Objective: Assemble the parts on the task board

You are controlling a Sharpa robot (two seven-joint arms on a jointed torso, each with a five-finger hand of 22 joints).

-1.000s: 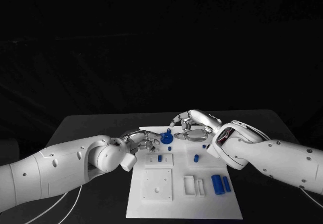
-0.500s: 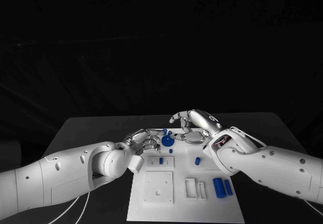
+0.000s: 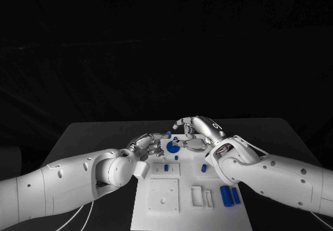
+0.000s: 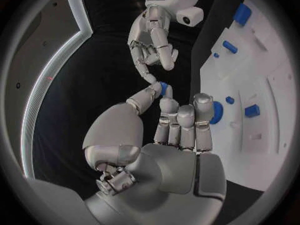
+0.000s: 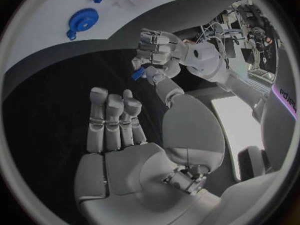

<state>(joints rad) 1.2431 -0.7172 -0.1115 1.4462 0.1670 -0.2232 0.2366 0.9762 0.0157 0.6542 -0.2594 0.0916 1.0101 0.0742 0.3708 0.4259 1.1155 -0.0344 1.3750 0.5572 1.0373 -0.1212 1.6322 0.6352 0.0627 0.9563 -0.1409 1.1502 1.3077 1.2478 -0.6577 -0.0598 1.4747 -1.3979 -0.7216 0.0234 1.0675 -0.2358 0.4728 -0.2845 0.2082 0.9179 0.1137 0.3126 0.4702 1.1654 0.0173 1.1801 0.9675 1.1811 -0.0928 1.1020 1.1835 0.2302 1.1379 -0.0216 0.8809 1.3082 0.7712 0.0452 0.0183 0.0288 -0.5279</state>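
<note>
Where left hand (image 4: 164, 135) pinches blue part (image 4: 163, 88), axis unclear.

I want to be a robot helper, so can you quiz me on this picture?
1. True or false: the blue gear sits on the task board.
2. What pinches the small blue piece above the board? A) the left hand B) a person's hand C) nothing, it lies flat
3. Fill in: the task board is coloured ____.

Key: 1 true; 2 A; 3 white.
</note>
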